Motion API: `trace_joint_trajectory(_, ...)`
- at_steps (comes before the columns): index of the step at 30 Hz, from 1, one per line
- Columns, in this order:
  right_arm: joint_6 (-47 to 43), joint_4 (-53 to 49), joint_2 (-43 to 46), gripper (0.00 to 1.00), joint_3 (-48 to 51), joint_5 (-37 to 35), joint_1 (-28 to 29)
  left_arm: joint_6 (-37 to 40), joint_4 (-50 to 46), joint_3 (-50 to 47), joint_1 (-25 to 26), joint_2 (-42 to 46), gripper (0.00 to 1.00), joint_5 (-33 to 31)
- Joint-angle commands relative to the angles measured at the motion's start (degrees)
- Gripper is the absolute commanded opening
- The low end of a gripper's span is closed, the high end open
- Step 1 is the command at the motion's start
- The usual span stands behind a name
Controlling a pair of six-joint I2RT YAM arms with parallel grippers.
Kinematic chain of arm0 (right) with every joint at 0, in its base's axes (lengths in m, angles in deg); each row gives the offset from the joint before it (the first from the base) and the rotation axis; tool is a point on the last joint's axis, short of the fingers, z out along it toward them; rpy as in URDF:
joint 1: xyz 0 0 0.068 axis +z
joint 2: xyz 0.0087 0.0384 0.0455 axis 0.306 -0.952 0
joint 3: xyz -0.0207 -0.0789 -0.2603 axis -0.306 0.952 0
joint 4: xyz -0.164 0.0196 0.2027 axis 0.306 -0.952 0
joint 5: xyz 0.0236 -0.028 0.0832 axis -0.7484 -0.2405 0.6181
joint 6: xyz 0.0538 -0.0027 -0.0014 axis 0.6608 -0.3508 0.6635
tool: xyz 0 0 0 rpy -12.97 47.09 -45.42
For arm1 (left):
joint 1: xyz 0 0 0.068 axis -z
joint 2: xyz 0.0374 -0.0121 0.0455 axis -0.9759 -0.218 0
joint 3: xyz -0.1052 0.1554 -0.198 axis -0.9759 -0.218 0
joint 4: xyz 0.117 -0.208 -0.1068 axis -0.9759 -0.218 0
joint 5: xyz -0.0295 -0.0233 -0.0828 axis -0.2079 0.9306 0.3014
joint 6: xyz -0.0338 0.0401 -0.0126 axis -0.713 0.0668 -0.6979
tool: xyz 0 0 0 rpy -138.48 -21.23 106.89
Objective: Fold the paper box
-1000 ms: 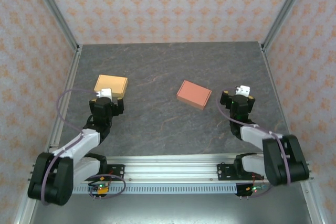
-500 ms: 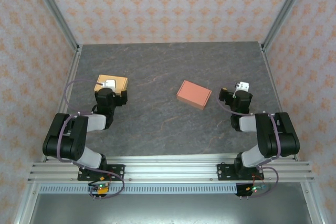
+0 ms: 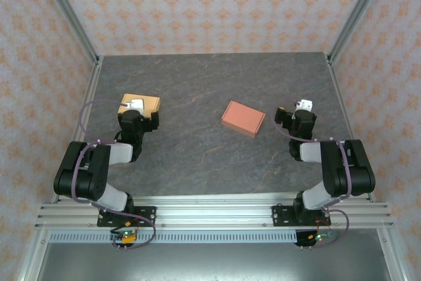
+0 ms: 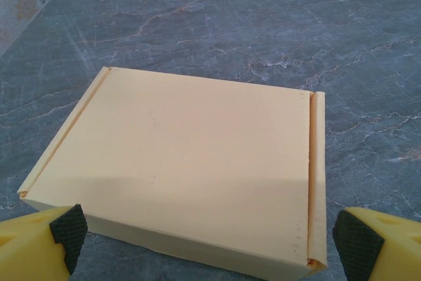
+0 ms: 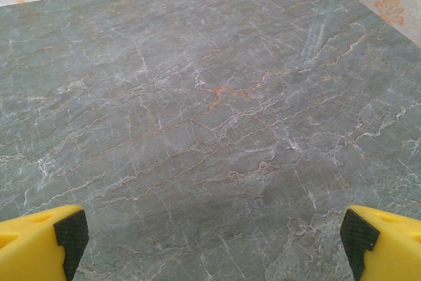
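A flat, closed yellow-orange paper box [image 3: 141,103] lies at the left of the table. In the left wrist view this box [image 4: 191,156] sits just ahead of my left gripper [image 4: 205,241], whose yellow fingers [image 4: 39,245] stand wide, one off each near corner, touching nothing. From above, the left gripper [image 3: 133,115] hangs at the box's near edge. A second, salmon-pink closed box [image 3: 243,118] lies mid-table. My right gripper [image 3: 296,118] is to the right of it, apart from it. It is open over bare table [image 5: 214,238].
The grey marbled table [image 3: 197,77] is walled by patterned panels with metal posts [image 3: 66,11] at the corners. Both arms are folded back close to their bases near the front rail [image 3: 210,212]. Open table lies between the two boxes and behind them.
Both arms have moved slightly forward from a folded pose a second ago. The left gripper ended at the yellow box's near edge. The boxes have not moved.
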Motion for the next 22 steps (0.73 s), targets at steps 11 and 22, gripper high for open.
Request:
trace_joint_trajectory(11, 0.9, -1.2, -0.5, 0.99, -1.6, -0.9, -0.2, -0.5, 2.0, 0.7, -0.3, 0.1, 1.0, -0.6)
trace_joint_trajectory(22, 1.0, -0.8, -0.1, 0.99, -1.1, -0.7, -0.4, -0.6, 2.0, 0.7, -0.4, 0.1, 1.0, -0.6)
